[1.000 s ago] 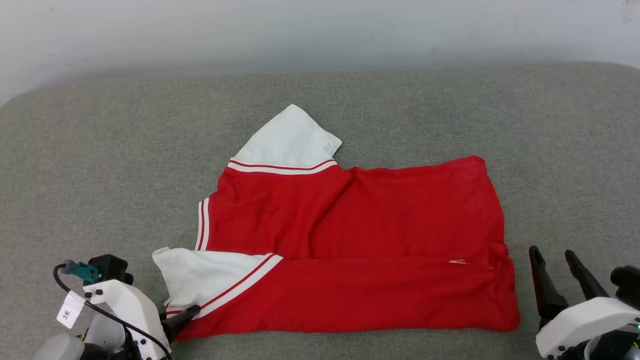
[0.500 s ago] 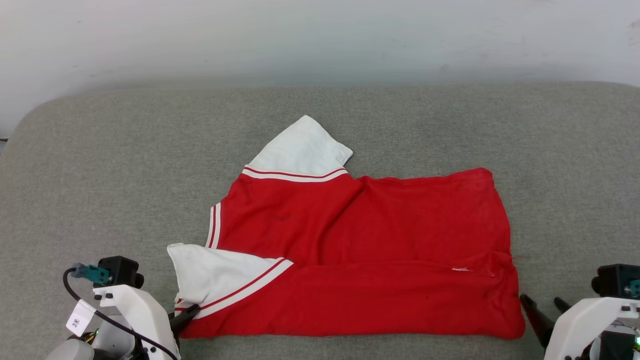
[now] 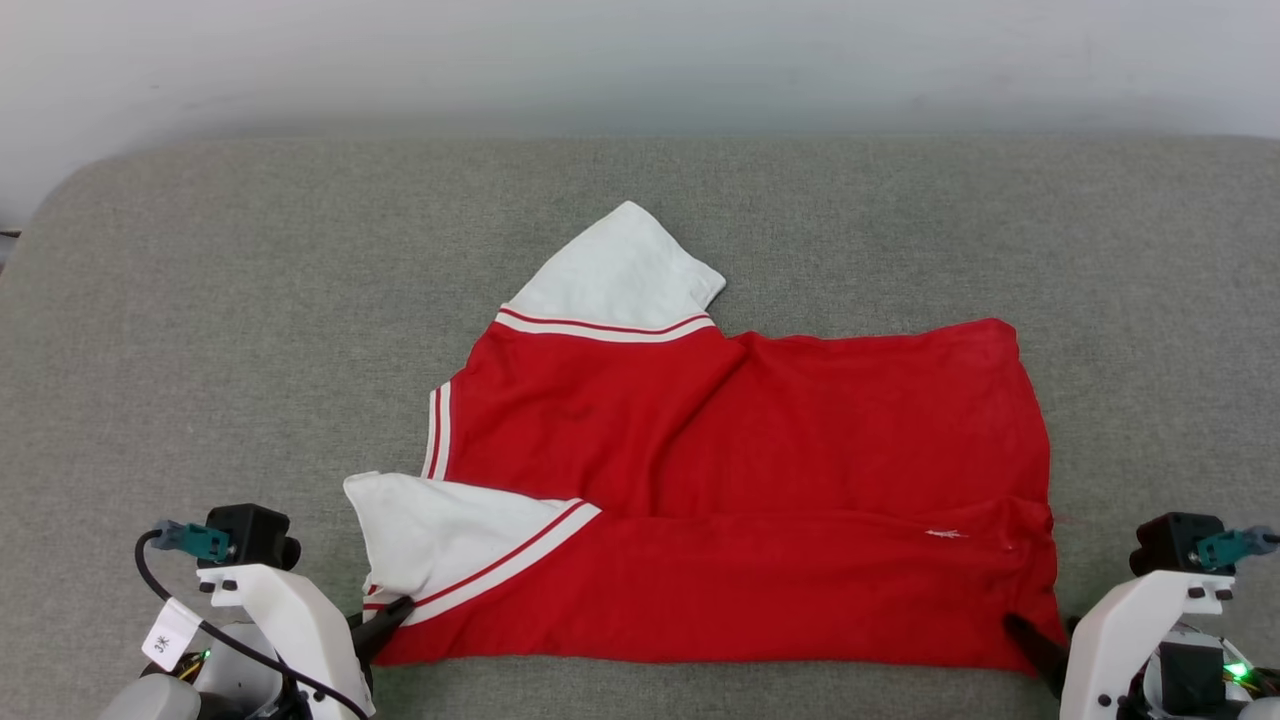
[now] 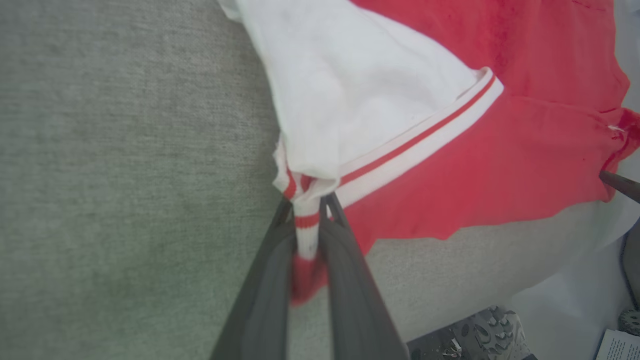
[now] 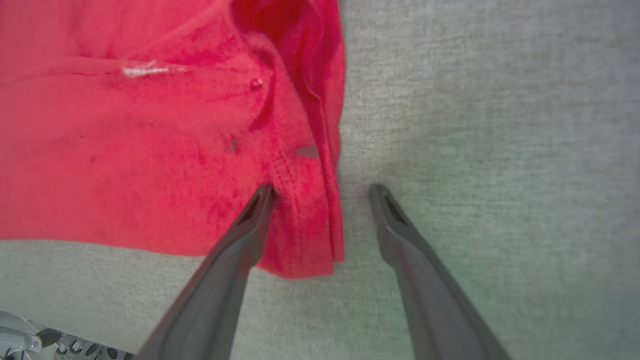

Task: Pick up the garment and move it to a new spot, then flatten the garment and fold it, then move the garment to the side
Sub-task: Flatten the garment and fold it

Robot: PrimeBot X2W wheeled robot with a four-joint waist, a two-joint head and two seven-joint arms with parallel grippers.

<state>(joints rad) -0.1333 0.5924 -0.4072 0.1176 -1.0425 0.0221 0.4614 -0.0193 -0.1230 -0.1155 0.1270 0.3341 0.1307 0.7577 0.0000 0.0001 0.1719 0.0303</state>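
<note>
Grey fabric worktop [image 3: 200, 300], red white-sleeved jersey shirt [image 3: 760, 450], left fingers [image 4: 350, 280] clamped on its striped trim, right fingers [image 5: 240, 240] spread astride its hem corner

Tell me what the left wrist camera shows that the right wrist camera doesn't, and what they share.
Left wrist view: the left gripper shut on a striped-trim corner of the garment, below the white sleeve with its red-and-white band. Right wrist view: the right gripper open, straddling the garment's red hem corner, one finger over the fabric, the other over the grey cushion. Shared: the red body of the garment lying on that cushion.
</note>
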